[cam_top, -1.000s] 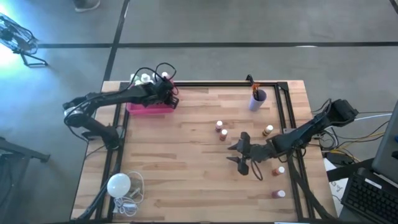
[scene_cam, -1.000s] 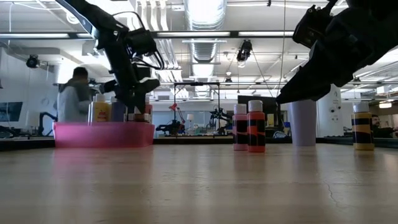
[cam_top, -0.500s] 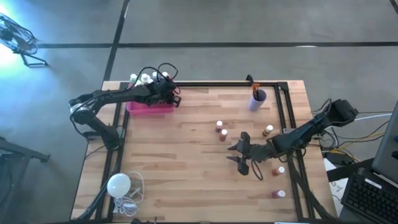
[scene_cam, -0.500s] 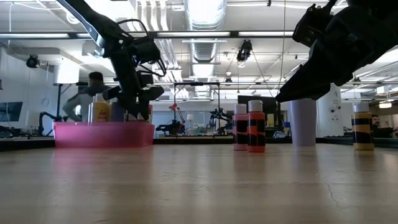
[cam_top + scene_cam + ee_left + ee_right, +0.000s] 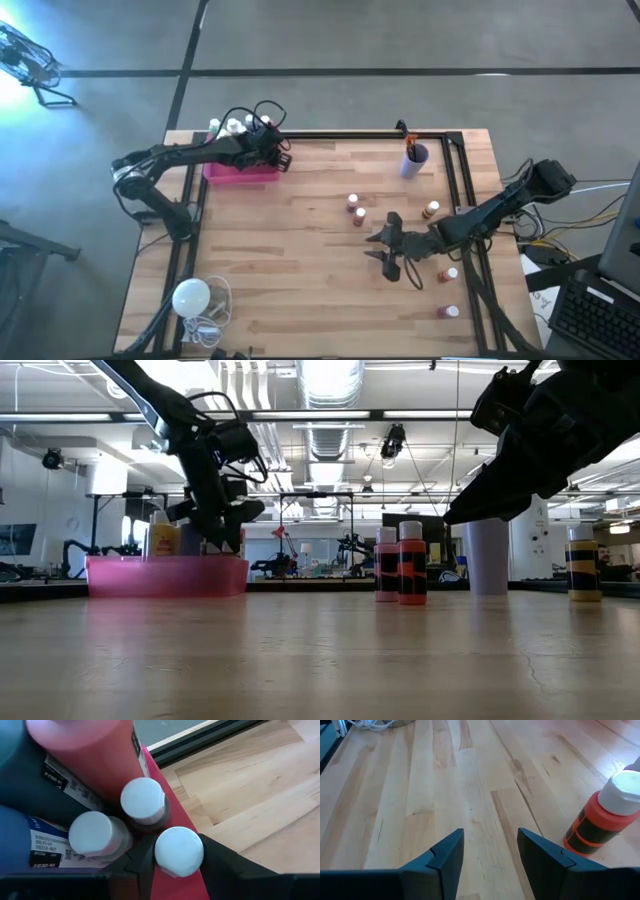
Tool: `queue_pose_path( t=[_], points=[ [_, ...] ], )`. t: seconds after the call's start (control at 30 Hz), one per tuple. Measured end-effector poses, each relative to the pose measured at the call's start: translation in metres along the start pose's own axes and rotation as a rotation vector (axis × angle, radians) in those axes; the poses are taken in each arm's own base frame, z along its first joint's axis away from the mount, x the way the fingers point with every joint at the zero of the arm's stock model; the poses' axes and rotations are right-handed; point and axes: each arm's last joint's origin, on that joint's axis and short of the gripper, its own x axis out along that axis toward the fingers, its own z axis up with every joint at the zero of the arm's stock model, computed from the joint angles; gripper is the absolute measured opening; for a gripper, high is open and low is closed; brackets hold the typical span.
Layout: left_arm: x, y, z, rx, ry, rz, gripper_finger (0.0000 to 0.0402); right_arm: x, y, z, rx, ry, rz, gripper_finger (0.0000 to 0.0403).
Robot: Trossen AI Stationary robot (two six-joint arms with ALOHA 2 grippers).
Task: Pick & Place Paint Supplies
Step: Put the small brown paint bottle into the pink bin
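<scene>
1. Our left hand (image 5: 179,852) hovers over the pink bin (image 5: 240,172), its fingers clasping a white-capped paint bottle (image 5: 178,851) that sits right against two bottles already stowed. Letting go off-centre could tip it onto the bin's rim or knock those neighbours over.
2. Our right hand (image 5: 487,851) hangs released above the counter (image 5: 420,795), holding nothing, with an orange bottle (image 5: 602,817) just beside it. A careless swing could topple that one.
3. More bottles (image 5: 353,208) stand ahead of the right hand, apart from it.
</scene>
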Motion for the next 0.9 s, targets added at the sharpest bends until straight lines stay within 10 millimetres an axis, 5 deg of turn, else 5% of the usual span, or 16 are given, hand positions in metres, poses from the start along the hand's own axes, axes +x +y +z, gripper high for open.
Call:
queue_pose_path(
  t=[0.47,0.9],
  points=[
    [0.0014,0.0029,0.0024,0.027,-0.024,0.032,0.0160,0.0000,0.0000,0.0000,0.000,0.000,0.000,0.0206],
    [-0.0049,0.0029,0.0068,0.028,-0.045,-0.005,0.0199,0.0000,0.0000,0.0000,0.000,0.000,0.000,0.0180]
  ],
)
